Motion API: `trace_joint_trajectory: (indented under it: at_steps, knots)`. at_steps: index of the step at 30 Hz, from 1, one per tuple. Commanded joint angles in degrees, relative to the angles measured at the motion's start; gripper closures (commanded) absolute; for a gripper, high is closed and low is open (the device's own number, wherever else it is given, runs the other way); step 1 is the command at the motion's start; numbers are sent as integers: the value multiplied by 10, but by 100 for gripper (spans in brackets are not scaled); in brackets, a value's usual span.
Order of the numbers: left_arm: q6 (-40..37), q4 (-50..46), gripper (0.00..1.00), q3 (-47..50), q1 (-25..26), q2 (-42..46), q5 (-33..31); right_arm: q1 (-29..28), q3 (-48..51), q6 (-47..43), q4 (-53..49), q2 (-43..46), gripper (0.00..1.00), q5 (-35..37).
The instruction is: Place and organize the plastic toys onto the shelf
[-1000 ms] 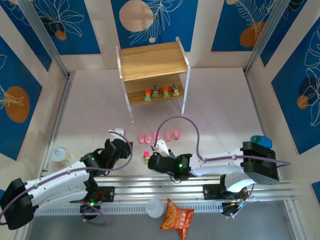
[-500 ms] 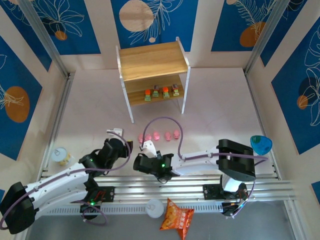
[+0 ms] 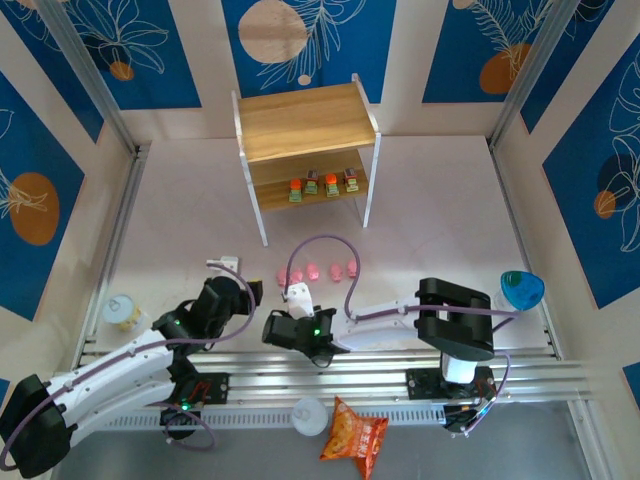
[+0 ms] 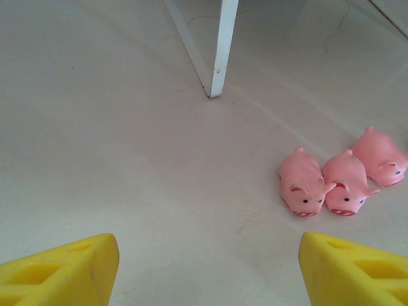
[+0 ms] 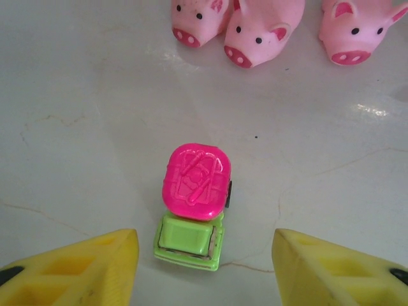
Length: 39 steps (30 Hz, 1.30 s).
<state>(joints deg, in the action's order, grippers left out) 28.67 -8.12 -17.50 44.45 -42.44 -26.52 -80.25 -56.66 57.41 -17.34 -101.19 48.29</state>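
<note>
Top external showed a pale table inside blue leaf walls; the left gripper and right gripper both stood spread, empty.

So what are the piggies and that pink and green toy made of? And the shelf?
The pigs look like soft plastic or rubber: rounded, even pink, dull sheen. The pink and green toy looks like hard glossy plastic: crisp moulded edges, bright highlights. The shelf boards look like light wood, showing grain; its side panels may be plastic, hard to tell.
</note>
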Motion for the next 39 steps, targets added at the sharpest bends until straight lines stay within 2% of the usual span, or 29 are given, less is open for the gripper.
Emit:
trace_joint_trajectory:
  at_steps: [1, 15, 39]
  knots:
    - [11, -3, 25, 7, -8, 4, 13, -3, -9, 28, 7, -15, 43, 35]
    - [13, 1, 25, 10, -15, 3, 18, -12, -27, 52, -1, -46, 49, 71]
    - [14, 4, 25, 11, -21, 0, 28, -5, -48, 61, -8, -85, 52, 71]
